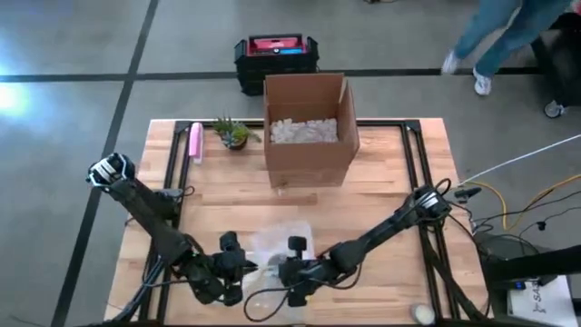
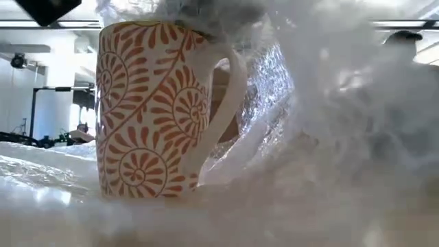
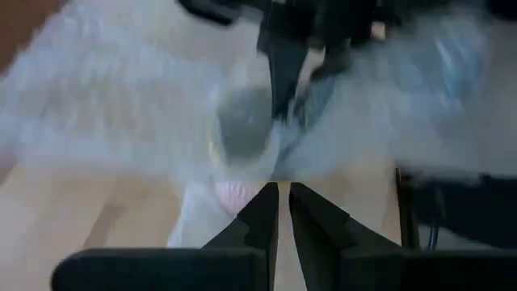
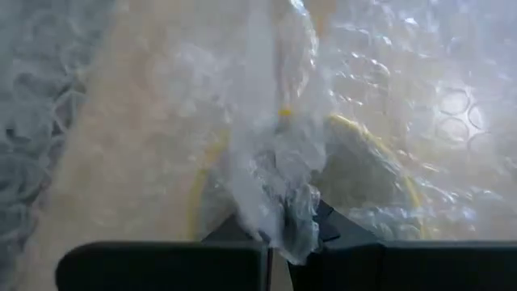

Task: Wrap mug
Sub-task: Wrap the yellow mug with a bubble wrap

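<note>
Two grippers meet at the near table edge in the high view, the left gripper (image 1: 238, 264) and right gripper (image 1: 292, 270) flanking the clear bubble wrap sheet (image 1: 281, 241).

Low view: the white mug with orange swirls (image 2: 147, 110) stands upright, wrap draped over its handle side.

Left wrist view: jaws nearly closed, empty, mug just ahead.

Right wrist view: jaws pinch a wrap fold directly over the mug's rim.

Overhead, low and 2 wrist cameras all share the mug (image 2: 147, 113).
</note>
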Action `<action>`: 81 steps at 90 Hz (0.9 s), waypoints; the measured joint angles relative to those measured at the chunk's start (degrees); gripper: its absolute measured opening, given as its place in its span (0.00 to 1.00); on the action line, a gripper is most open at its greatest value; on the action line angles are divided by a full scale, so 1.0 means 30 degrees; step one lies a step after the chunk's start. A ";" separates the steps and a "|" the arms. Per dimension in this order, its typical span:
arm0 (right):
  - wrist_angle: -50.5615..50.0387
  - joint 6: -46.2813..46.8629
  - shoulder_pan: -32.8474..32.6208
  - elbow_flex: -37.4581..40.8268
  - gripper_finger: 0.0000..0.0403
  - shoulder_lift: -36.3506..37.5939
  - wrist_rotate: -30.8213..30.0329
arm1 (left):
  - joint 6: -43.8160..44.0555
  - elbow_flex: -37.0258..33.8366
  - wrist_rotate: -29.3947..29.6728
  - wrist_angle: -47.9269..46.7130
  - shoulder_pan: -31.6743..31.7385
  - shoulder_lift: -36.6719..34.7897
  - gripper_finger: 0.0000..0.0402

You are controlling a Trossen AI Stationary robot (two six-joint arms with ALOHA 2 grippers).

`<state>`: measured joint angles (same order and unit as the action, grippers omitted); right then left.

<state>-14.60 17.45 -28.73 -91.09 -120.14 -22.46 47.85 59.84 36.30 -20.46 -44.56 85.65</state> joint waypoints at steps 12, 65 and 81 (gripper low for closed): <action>-0.0018 0.0024 0.0181 0.0000 0.00 0.0007 0.0029 | -0.1585 -0.0286 -0.0404 0.2566 0.1195 0.1401 0.05; -1.1739 0.1858 -0.0011 -0.4931 0.18 0.2942 0.2223 | -0.1249 -0.0446 -0.1898 0.3177 0.2070 0.3265 0.04; -1.6268 0.4008 -0.0273 -0.3557 0.30 0.2892 0.0423 | -0.1279 -0.0455 -0.1948 0.3269 0.2070 0.3263 0.00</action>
<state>-63.40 29.47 -29.55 -101.76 -111.46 -21.19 44.01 58.47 30.45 -10.65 -38.35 95.44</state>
